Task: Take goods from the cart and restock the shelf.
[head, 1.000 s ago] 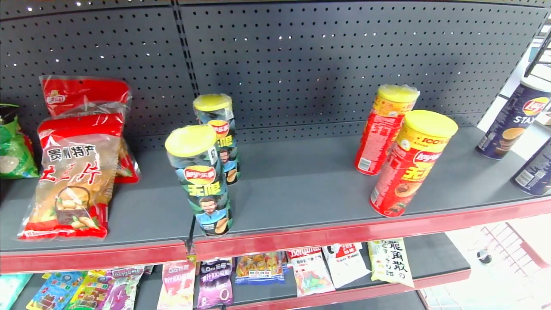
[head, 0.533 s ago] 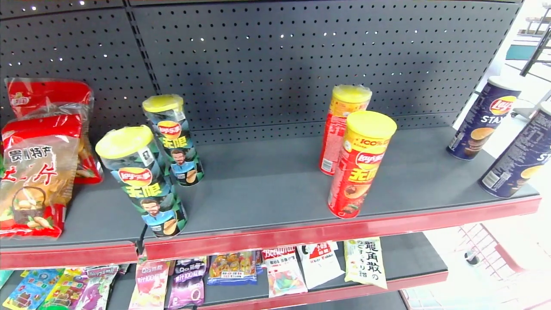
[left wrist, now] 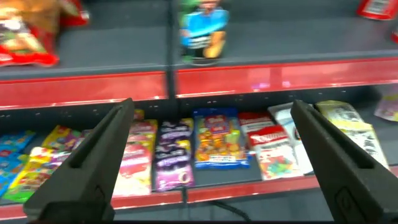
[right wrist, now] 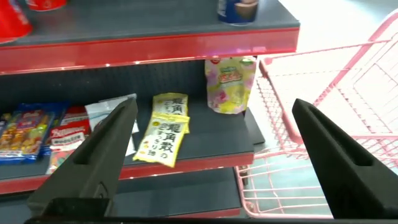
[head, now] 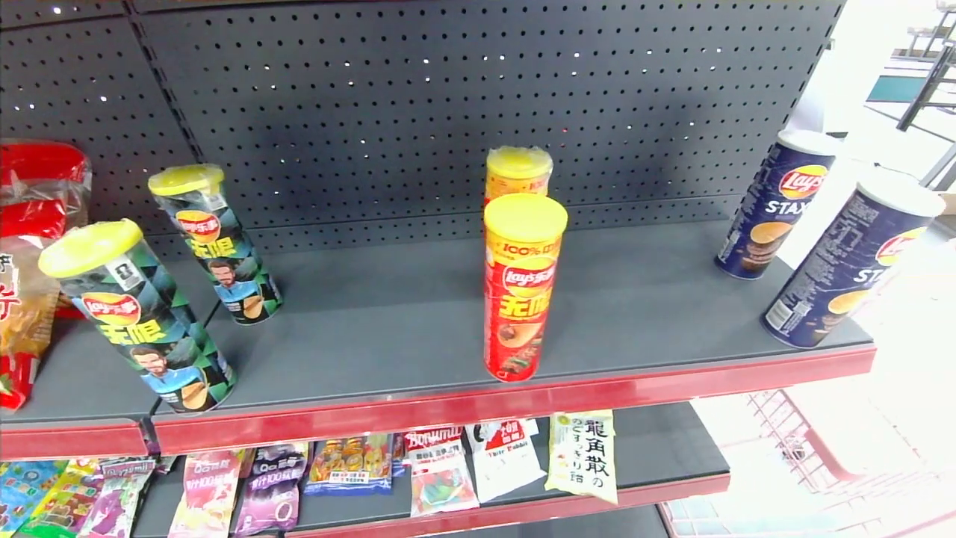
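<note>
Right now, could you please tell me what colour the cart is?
Pink cart, clearest in the right wrist view.

Grey shelf (head: pixel 388 329) with a red front lip spans mid-frame. Standing on it:
- Two green-black cans (head: pixel 142 321) with yellow lids, at left, one nearer the lip.
- Two red cans (head: pixel 523 291) at centre (the rear one mostly hidden behind the front one).
- Two navy cans (head: pixel 773 205) with white lids, at right.
- Red snack bags (head: pixel 26 246), at the left edge.

Lower shelf (head: pixel 672 441), along the frame's bottom: a row of flat sachets (head: pixel 441 471). Pink wire cart (head: pixel 814 456), lower right corner.
</note>
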Controlling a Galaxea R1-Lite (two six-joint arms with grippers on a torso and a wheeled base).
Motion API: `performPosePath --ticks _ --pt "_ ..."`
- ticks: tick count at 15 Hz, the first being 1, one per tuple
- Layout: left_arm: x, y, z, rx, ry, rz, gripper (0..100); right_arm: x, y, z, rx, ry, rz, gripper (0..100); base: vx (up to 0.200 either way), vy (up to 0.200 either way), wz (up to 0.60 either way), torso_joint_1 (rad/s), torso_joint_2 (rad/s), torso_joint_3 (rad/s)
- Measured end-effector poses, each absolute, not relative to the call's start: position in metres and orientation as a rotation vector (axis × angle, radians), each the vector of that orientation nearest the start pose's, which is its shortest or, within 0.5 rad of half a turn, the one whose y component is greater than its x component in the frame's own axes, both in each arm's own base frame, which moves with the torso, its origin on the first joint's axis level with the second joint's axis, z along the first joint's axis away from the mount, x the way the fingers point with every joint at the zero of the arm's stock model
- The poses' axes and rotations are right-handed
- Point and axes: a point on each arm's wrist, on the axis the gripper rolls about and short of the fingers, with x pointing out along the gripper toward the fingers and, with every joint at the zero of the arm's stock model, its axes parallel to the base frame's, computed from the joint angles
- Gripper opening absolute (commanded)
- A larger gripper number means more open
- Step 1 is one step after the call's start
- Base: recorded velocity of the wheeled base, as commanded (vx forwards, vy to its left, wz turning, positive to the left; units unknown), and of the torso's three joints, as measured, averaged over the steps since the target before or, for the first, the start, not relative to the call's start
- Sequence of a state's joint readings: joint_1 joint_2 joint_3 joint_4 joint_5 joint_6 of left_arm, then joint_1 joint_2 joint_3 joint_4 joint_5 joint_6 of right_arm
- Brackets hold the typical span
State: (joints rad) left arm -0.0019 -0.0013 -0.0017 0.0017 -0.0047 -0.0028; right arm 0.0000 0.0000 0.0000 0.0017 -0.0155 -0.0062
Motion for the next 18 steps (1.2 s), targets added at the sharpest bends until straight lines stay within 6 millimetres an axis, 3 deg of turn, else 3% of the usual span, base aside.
performPosePath --ticks 18 --pt "-0.023 -0.0001 0.0757 -0.003 -0.001 -0.01 100 -0.0228 -0.0004 0.0753 -0.007 0.001 -0.017 100 0.0 0.0 0.07 0.0 0.0 0.0"
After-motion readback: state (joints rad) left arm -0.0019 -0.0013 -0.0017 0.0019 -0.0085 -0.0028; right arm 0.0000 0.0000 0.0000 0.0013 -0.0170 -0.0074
